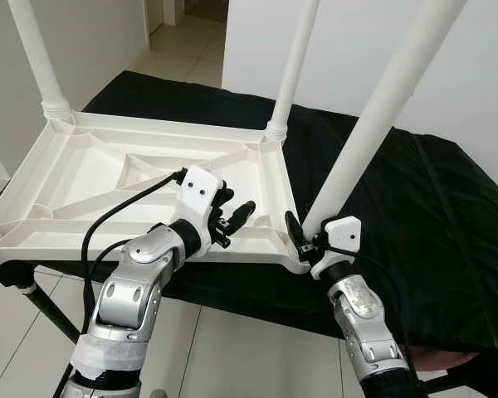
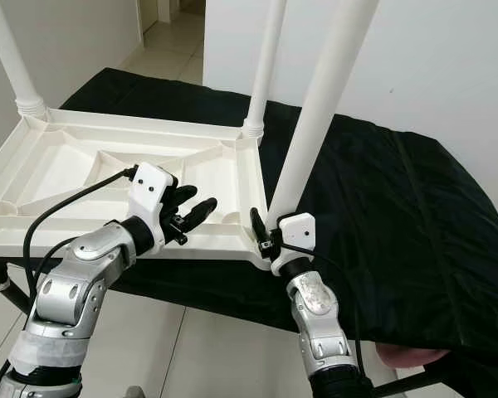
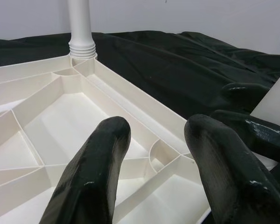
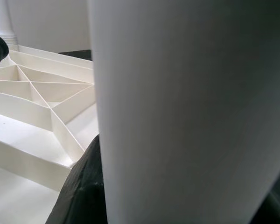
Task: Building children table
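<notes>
The white tabletop (image 1: 108,178) lies upside down on a black cloth (image 1: 432,224) that covers a stand. Two white legs (image 1: 292,70) stand up at its far corners. The right gripper (image 1: 303,236) is squeezed around a third leg (image 1: 373,124) low down, at the near right corner of the tabletop, and that leg leans to the right. The left gripper (image 1: 232,217) hangs over the near edge, close to that corner, its fingers (image 3: 98,172) apart and holding nothing.
</notes>
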{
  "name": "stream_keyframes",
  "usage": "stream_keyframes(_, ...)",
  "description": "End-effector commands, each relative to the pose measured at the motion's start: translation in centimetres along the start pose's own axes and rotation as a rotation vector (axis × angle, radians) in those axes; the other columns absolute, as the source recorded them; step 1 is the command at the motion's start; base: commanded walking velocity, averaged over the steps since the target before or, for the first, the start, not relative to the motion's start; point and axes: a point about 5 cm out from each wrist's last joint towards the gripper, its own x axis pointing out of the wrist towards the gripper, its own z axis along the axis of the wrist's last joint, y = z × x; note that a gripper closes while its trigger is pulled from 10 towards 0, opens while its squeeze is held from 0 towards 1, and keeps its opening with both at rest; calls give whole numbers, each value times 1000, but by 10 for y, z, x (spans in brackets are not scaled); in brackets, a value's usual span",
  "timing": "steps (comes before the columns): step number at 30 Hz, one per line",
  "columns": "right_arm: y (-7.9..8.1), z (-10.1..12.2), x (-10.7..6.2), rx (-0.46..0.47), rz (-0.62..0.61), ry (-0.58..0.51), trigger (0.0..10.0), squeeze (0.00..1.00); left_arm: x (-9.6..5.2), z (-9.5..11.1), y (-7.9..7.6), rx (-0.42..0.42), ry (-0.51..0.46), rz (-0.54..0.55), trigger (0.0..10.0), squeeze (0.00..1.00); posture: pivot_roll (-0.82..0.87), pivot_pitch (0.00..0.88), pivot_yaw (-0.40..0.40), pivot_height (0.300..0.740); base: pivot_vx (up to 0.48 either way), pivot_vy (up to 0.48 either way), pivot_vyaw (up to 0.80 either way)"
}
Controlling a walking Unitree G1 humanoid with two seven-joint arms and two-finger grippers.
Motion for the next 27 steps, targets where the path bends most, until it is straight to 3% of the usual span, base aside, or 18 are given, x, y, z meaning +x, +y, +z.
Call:
stream_keyframes(1, 9, -21, -8, 31, 69, 109, 10000, 0, -2, 1, 2, 3, 3, 77, 10000, 0, 82, 0, -92, 740, 0, 0, 0)
stream_keyframes(7, 2, -34, -7, 84, 5, 234, 10000, 0, 0, 5, 3, -4, -8, 86, 10000, 0, 89, 0, -95, 740, 0, 0, 0)
stream_keyframes(13, 2, -37, -7, 75, -5, 256, 10000, 0, 1, 5, 2, -4, -11, 84, 10000, 0, 88, 0, -95, 740, 0, 0, 0)
stream_keyframes(27, -5, -49, -11, 159, -88, 336, 10000, 0, -2, 8, 4, -1, -12, 96, 10000, 0, 88, 0, -87, 740, 0, 0, 0)
